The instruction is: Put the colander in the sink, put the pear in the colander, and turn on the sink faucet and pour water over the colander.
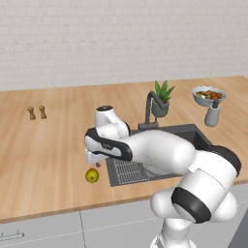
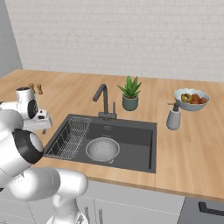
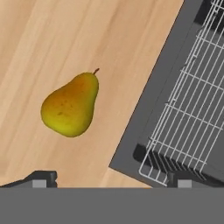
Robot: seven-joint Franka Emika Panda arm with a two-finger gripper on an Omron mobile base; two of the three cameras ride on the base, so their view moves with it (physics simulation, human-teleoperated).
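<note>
Colander [image 2: 103, 149] sits in the sink [image 2: 135, 131] basin, on the floor beside the wire rack [image 2: 70, 138]. Nothing is visible inside the colander. Rack section looks bare too.

Pear [image 3: 71, 105] lies on its side on the wooden counter [image 3: 52, 39], just outside the sink's rim, not in any container. In the hand view it is ahead of the gripper [image 3: 109, 179], between the lines of the two fingertips and nearer the one at lower left [image 3: 41, 178]; stem end points away from the hand. In the left base view the pear [image 1: 92, 175] rests below the hand, apart from it, no contact.

Gripper jaws stand wide apart, holding nothing. The other fingertip [image 3: 183, 179] hangs over the sink's corner and the near end of the rack [image 3: 188, 109].

Sink faucet [image 2: 103, 101] stands behind the basin, well beyond the gripper, spout angled over the sink; no water seen.

Farther from the gripper, past the faucet: potted plant [image 2: 130, 93], then a grey soap dispenser [image 2: 173, 116], then a pale bowl [image 2: 191, 99] holding red and orange fruit. Two small brown shakers [image 1: 37, 112] stand on the counter on the side away from the sink, well apart from the hand.
</note>
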